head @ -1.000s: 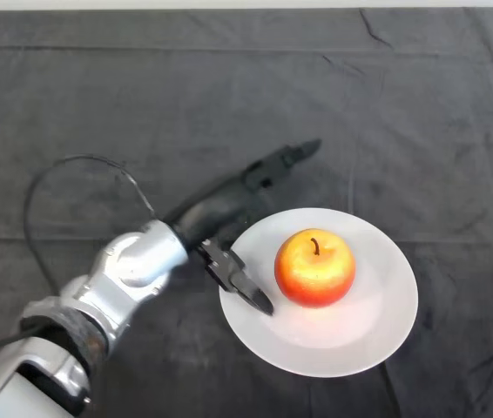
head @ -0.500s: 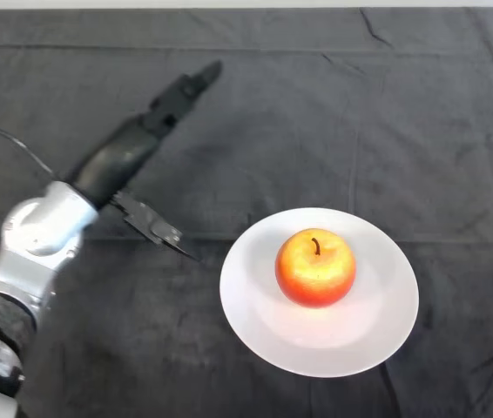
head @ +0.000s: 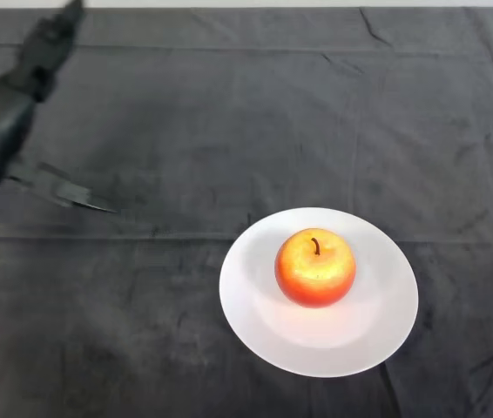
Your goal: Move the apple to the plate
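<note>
One apple [head: 314,267] sits upright, stem up, near the middle of the white plate [head: 255,322], with bare rim showing all round it, so by my reading the placing itself is done and only the retreat is in hand. To finish that well, the left hand [head: 7,122], now at the far left edge of the dark cloth [head: 255,113] with its fingers straight, spread and holding nothing, should travel high and away from the plate so nothing nudges the apple off centre.
</note>
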Robot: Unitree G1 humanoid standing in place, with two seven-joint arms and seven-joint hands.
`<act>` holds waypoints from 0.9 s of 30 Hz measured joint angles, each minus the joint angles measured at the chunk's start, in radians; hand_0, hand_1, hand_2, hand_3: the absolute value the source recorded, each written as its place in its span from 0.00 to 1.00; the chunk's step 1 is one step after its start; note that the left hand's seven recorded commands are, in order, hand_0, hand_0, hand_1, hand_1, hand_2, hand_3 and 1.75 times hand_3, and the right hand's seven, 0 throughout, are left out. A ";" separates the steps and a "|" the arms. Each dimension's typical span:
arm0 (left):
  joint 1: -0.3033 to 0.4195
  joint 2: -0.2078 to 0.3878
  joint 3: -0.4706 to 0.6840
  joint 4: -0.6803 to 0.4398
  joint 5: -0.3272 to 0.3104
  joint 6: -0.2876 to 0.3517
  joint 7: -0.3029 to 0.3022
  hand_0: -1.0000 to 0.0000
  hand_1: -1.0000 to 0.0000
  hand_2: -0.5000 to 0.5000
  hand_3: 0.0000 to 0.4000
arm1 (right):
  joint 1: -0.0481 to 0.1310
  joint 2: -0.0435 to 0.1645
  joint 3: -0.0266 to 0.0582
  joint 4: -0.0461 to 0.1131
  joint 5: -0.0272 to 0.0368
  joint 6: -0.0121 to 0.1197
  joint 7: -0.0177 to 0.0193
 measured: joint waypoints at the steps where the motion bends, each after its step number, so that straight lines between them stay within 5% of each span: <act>1: 0.002 0.010 0.011 0.012 -0.004 0.000 0.000 1.00 1.00 0.50 0.00 | 0.000 0.000 0.0000 0.000 0.0000 0.000 0.0000; 17: 0.107 0.132 0.191 0.107 -0.044 0.024 0.030 1.00 1.00 0.50 0.00 | 0.000 0.001 0.0003 0.001 -0.0001 0.000 0.0000; 27: 0.121 0.162 0.346 0.125 -0.157 0.056 0.080 1.00 1.00 0.50 0.00 | 0.000 0.001 0.0003 0.001 -0.0002 0.000 0.0000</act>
